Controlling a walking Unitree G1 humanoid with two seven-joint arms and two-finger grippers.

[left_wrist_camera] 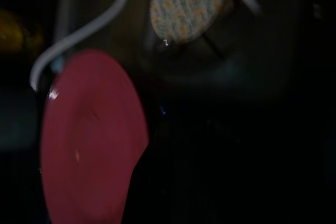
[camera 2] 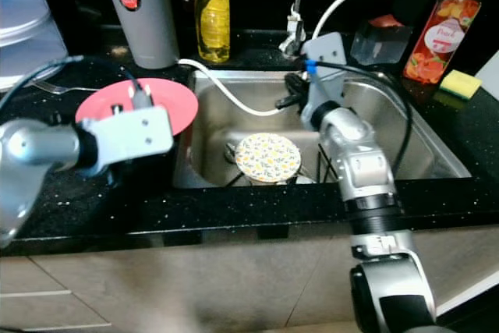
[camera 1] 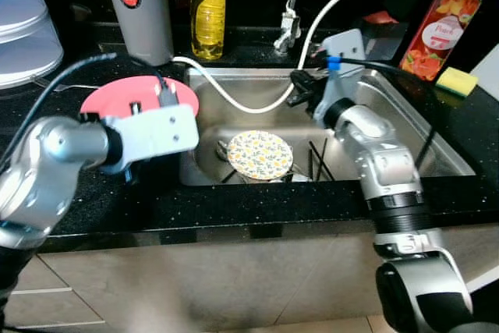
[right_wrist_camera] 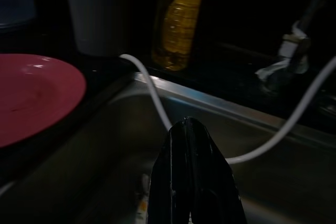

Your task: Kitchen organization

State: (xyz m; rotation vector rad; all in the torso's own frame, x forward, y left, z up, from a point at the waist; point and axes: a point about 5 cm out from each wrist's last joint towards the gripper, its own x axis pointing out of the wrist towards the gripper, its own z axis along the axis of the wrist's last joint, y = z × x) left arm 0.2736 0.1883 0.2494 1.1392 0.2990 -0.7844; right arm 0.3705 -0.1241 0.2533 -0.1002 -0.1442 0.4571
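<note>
left arm bent across the dark surface (camera 1: 93, 216), left gripper (camera 1: 165, 93) over the red plate (camera 1: 117, 97) at the sink's (camera 1: 437, 146) nine o'clock, fingers' state unclear. right gripper (right_wrist_camera: 191, 182) reaches over the basin, fingers pressed together, empty. patterned plate (camera 1: 260, 153) lies inside.

1. I see a red plate (camera 1: 117, 97), round, flat, lying face up on the black table (camera 1: 234, 208) just left of the sink (camera 1: 437, 146), partly hidden by my left arm.
2. I see a floral plate (camera 1: 260, 154), round, white with a yellow-orange pattern, sitting down in the sink basin near the front wall, roughly level, over dark rack bars; exact support I can't tell.
</note>
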